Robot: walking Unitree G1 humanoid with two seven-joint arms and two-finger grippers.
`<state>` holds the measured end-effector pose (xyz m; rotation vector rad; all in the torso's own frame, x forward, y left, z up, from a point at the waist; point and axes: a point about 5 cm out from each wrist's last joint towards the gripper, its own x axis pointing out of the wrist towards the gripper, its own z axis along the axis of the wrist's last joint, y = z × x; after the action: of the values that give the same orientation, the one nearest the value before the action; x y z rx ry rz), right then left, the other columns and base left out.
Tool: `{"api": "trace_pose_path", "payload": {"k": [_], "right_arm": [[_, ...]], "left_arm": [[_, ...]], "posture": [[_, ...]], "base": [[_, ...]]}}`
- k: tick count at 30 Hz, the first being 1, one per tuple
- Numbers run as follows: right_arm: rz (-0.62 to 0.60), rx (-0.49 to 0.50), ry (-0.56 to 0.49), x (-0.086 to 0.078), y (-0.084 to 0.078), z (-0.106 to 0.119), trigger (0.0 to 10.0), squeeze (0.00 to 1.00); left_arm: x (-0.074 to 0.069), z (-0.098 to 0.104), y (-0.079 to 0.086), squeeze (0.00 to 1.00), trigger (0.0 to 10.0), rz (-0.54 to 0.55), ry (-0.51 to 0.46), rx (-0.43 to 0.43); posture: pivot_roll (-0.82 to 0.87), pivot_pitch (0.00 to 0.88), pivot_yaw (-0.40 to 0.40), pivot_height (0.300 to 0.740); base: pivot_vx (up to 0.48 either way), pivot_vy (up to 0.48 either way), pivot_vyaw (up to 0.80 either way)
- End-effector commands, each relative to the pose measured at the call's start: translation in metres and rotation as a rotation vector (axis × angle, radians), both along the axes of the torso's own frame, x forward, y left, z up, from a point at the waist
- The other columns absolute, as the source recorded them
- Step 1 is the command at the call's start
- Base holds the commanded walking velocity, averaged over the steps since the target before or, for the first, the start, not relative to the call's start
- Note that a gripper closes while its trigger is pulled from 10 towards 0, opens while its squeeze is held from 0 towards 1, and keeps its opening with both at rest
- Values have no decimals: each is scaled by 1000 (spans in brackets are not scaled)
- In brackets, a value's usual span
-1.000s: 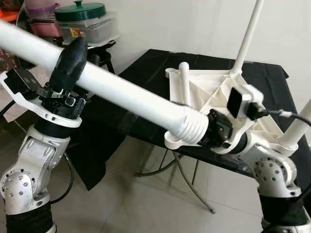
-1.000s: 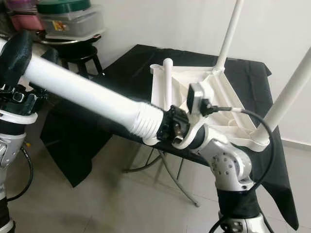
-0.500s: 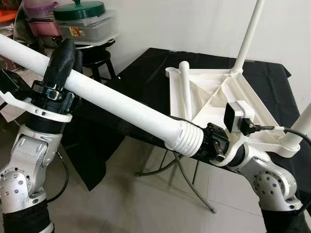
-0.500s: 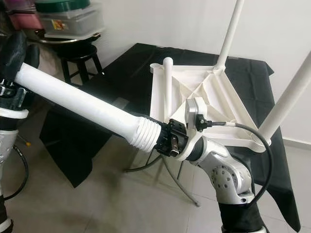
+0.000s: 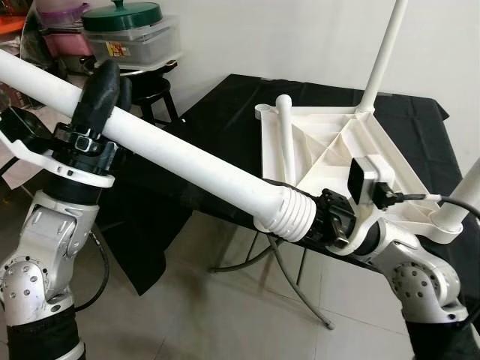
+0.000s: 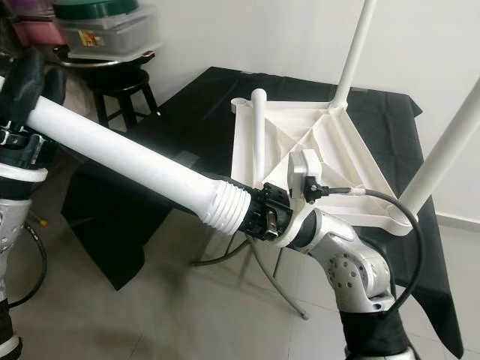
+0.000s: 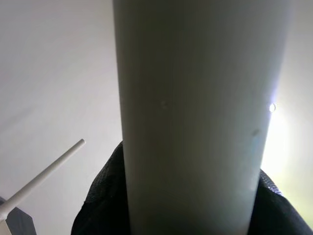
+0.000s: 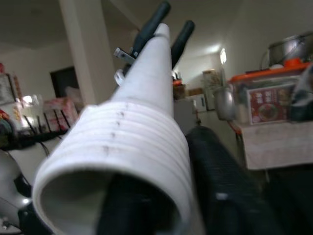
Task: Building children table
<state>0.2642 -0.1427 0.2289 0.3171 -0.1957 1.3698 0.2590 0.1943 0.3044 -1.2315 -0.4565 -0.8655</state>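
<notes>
White plastic makes up nearly all of the work here: an upturned table top (image 5: 352,154) lies on a table draped in black cloth (image 5: 225,120), its ribbed underside facing up, with two smooth round legs already standing in corner sockets: a tall one (image 5: 384,56) at the far corner, and another rising at the right edge; a third, short-looking one lies loose on the underside. By that count the build looks about half done, with two legs yet to be seated. One of them is a long, smooth, matte tube held out in the air well short of the table top, ending in a wider collar of moulded ridges, probably the threaded end meant for the socket. The left gripper (image 5: 101,94) is clamped on the leg's plain shaft, one black finger curving over the top of the tube; in the left wrist view the pale tube runs straight up between the dark textured fingers (image 7: 102,196). The right gripper (image 6: 259,210) is at the ridged collar, and in the right wrist view one black finger appears to sit inside the hollow open end and the other alongside the outside, so it seems to pinch the collar wall, though the blur leaves this unsure. What comes next, as I judge it, is to turn the ridged end toward an empty left corner socket and fix it in.
</notes>
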Motion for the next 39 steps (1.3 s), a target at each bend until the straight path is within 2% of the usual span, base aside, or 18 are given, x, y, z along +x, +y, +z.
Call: {"api": "trace_pose_path", "payload": {"k": [1,2,4,11,14,15,16,18,19,20,23,25,28,30,31,32,36,39], "right_arm": [[-42,-71,99,-1,-10,-20,10000,1000],[-42,-71,99,-1,-10,-20,10000,1000],[-101,-102,111,-6,-31,-25,10000,1000],[-130,-166,108,-17,-47,-26,10000,1000],[-134,-318,104,-23,-56,-33,10000,1000],[-134,-318,104,-23,-56,-33,10000,1000],[-126,-388,82,-26,-60,-31,10000,1000],[-123,-404,-9,-24,-56,-11,10000,1000],[-123,-404,-9,-24,-56,-11,10000,1000],[-114,-379,-62,-21,-50,2,10000,1000],[-98,-368,-121,-19,-42,13,10000,1000],[-24,-344,-213,-15,-18,30,10000,1000],[14,-333,-240,-13,-6,33,10000,1000],[12,-386,-270,-1,22,23,10000,518],[12,-386,-270,-1,22,23,10000,518],[-5,-426,-256,7,35,15,10000,0],[-76,-477,-195,28,62,-2,10000,0],[-91,-481,-180,31,66,-3,10000,0]], "left_arm": [[-6,24,19,0,0,20,-100,-106],[-6,24,19,0,0,20,-100,-106],[-6,34,35,0,0,83,-130,-86],[-8,44,51,0,0,150,-163,-62],[-9,49,59,0,0,202,-175,5],[-9,49,59,0,0,202,-175,5],[-7,49,58,0,0,243,-167,117],[-1,42,44,0,0,313,-151,419],[-1,42,44,0,0,313,-151,419],[2,38,36,0,0,317,-152,525],[6,33,26,0,0,321,-159,623],[14,25,2,0,0,287,-187,770],[17,21,-10,0,0,261,-208,827],[20,15,-32,0,0,174,-251,882],[20,15,-32,0,0,174,-251,882],[22,12,-42,0,0,137,-271,914],[27,6,-62,0,0,84,-327,1008],[28,6,-67,0,0,70,-354,1024]], "posture": [[-67,20,24,740],[-67,20,24,740],[-82,23,36,740],[-91,27,34,740],[-94,29,34,740],[-94,29,34,740],[-94,29,37,740],[-93,28,37,740],[-93,28,37,740],[-91,24,38,740],[-91,23,37,740],[-87,17,35,740],[-83,16,32,740],[-73,15,24,740],[-73,15,24,740],[-60,15,21,740],[-37,12,13,740],[-37,12,13,740]], "base": [[0,0,0],[0,0,0],[0,0,0],[0,0,0],[0,0,0],[0,0,0],[0,0,0],[0,0,0],[0,0,0],[0,0,0],[0,0,0],[0,0,0],[0,0,0],[0,0,0],[0,0,0],[0,0,0],[0,0,0],[0,0,0]]}}
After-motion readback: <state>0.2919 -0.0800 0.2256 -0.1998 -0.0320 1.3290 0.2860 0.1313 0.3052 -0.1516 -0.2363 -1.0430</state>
